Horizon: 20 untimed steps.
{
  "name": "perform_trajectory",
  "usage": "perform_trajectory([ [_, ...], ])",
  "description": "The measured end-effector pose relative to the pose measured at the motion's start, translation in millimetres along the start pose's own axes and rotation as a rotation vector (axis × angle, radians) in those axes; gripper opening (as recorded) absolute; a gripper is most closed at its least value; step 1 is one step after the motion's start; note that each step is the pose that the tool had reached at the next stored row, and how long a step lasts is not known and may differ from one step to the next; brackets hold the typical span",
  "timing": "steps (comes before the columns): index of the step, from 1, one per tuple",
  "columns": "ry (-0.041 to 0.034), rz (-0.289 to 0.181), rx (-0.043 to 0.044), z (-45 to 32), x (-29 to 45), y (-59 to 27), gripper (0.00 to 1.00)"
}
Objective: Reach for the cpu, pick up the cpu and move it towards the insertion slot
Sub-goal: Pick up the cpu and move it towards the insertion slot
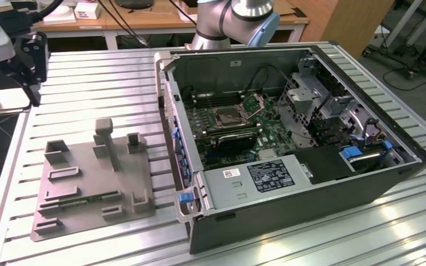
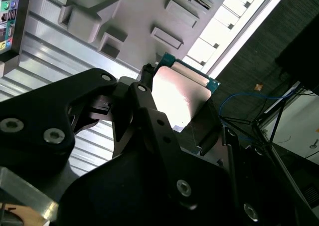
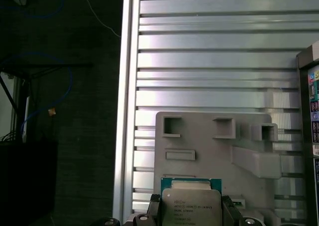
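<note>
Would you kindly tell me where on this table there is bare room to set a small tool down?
The table is bare beyond the grey tray, up to its far edge, and in front of the computer case toward the exterior view's right. The tray's raised blocks and the case's inside are crowded. The gripper holds the cpu.

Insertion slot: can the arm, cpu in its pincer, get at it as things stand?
Probably yes: the pincer grips the cpu outside the open case; the insertion slot lies uncovered, its retention plate raised.
</note>
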<state>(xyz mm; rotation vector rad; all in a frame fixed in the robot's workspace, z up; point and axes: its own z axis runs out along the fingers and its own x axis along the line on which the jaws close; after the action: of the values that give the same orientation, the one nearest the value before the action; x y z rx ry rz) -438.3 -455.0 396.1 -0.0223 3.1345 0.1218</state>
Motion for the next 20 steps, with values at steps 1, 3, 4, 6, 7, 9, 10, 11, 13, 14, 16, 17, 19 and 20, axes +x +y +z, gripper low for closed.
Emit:
perform_trajectory([
  [1,0.0,0.0,0.0,0.0,-0.2,0.0,0.55],
  [3,0.0001,0.0,0.0,0.0,-0.6,0.0,0.55],
  [4,0.0,0.0,0.0,0.0,-0.7,0.0,0.55],
  [6,0.0,0.0,0.0,0.0,-1.1,0.0,0.55],
  [7,0.0001,0.0,0.0,0.0,-1.3,0.0,0.55],
  [9,0.0,0.0,0.0,0.0,-1.6,0.0,0.55],
  [10,0.0,0.0,-0.0001,0.0,-1.8,0.0,0.55],
  [11,0.0,0.0,0.0,0.0,-2.0,0.0,0.55],
  [13,0.0,0.0,0.0,0.0,-2.3,0.0,0.55],
  [14,0.0,0.0,0.0,0.0,-2.5,0.0,0.55],
  [16,0.0,0.0,0.0,0.0,-2.9,-0.1,0.55],
  [17,0.0,0.0,-0.0001,0.0,-3.1,-0.1,0.55],
  [19,0.0,0.0,0.0,0.0,-3.5,-0.1,0.55],
  [20,0.0001,0.0,0.0,0.0,-3.7,-0.1,0.55],
])
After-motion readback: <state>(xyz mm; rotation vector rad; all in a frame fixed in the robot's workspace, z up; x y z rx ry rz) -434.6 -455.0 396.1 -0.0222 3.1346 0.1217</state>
